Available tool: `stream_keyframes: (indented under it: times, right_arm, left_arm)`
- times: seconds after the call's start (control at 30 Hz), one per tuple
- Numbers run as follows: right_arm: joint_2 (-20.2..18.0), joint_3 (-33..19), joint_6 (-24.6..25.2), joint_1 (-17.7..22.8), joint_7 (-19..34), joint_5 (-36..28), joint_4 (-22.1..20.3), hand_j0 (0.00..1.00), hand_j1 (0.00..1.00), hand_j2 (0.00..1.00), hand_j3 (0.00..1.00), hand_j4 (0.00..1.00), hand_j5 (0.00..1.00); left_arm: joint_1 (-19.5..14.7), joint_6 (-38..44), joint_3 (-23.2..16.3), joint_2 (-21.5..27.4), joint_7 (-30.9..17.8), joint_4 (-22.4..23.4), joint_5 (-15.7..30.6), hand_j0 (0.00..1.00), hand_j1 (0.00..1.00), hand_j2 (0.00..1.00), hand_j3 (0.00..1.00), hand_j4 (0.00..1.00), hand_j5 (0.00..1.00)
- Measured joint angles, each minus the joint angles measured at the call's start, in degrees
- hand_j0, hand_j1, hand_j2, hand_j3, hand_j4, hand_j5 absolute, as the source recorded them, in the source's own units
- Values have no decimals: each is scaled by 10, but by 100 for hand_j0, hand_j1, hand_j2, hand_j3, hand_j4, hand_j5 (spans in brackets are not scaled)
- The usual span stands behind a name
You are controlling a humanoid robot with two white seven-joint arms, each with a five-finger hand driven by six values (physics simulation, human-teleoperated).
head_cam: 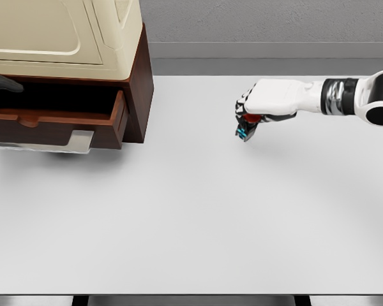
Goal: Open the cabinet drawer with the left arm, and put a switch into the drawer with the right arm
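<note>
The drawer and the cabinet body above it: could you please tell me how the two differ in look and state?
The drawer is dark reddish-brown wood and pulled out open; the cabinet body above is cream, panelled and closed. The drawer carries a pale handle on its front; the cabinet body shows none. Both belong to one unit on the white table.

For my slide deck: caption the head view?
Right hand carries the switch above the table toward the open drawer.

One cabinet (pixel 137 83) stands on one worktop (pixel 191 217), with one drawer (pixel 54 124) pulled open. One switch (pixel 247 125) shows, red and blue. Two robot hands: right robot hand (pixel 250 115), left robot hand (pixel 1 83).
</note>
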Motion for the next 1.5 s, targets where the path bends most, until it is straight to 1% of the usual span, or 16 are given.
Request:
stream_keyframes:
  times: [0.07,0.17,0.23,0.5,0.6,0.87,1.03,1.17,1.33,1.4,1.5]
  right_arm:
    - [9,2,0,-10,0,-1,-1,40,40,40,40,40,40]
    - [26,6,0,-41,0,-3,0,37,37,37,37,37,37]
    - [39,20,0,-66,0,-4,1,37,37,37,37,37,37]
    - [97,73,0,-112,0,-4,2,37,37,37,37,37,37]
    - [111,88,0,-141,0,-20,2,37,37,37,37,37,37]
    - [143,122,0,-178,0,-47,2,37,37,37,37,37,37]
    - [161,130,0,-199,0,-56,2,37,37,37,37,37,37]
    - [184,139,0,-217,0,-65,4,37,37,37,37,37,37]
    - [213,142,0,-243,0,-78,16,37,37,37,37,37,37]
    - [227,143,0,-258,0,-81,31,37,37,37,37,37,37]
    - [244,143,0,-266,0,-86,51,37,37,37,37,37,37]
  left_arm:
    - [0,0,-1,6,0,11,3,100,100,100,100,100,100]
    - [0,0,-1,10,0,20,7,100,100,100,100,100,100]
    - [0,0,-1,11,0,23,8,100,100,100,100,100,100]
    - [0,0,-4,13,0,26,13,100,100,100,100,100,100]
    - [0,0,-5,13,0,26,13,100,100,100,100,100,100]
    - [0,0,-7,13,0,25,12,100,100,100,100,100,100]
    - [1,0,-7,13,0,25,12,100,100,100,100,100,100]
    - [1,0,-7,13,0,25,12,100,100,100,100,100,100]
    - [1,0,-7,13,0,25,11,100,100,100,100,100,100]
    - [0,0,-8,12,0,25,11,100,100,100,100,100,100]
    - [0,0,-8,12,0,25,10,100,100,100,100,100,100]
